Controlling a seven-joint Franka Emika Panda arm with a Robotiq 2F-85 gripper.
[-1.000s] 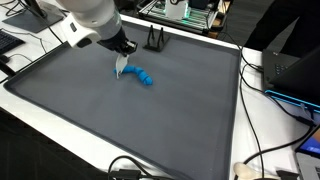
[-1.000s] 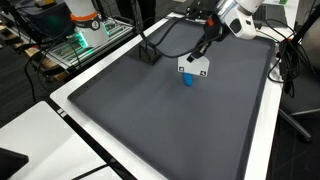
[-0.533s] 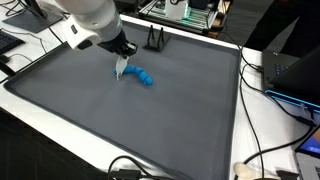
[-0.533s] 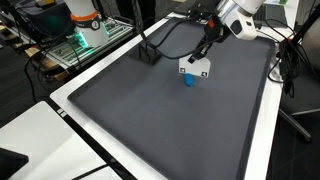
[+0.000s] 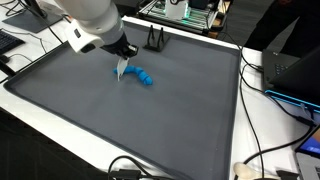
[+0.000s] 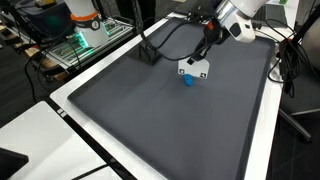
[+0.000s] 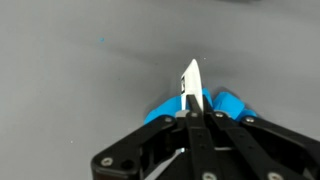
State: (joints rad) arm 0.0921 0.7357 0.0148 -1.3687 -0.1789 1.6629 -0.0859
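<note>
Grey matting covers the lab tabletop (image 5: 150, 130). The end effector (image 7: 191, 114) is pinched tight on a thin white piece (image 7: 190, 78), held edge-down across a blue object (image 5: 143, 77). A firm, square pinch seems wise so it cannot twist.

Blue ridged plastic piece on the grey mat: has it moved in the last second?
No. In an exterior view the blue ridged plastic piece lies in the same spot, at the same gap from the small black stand behind it.
</note>
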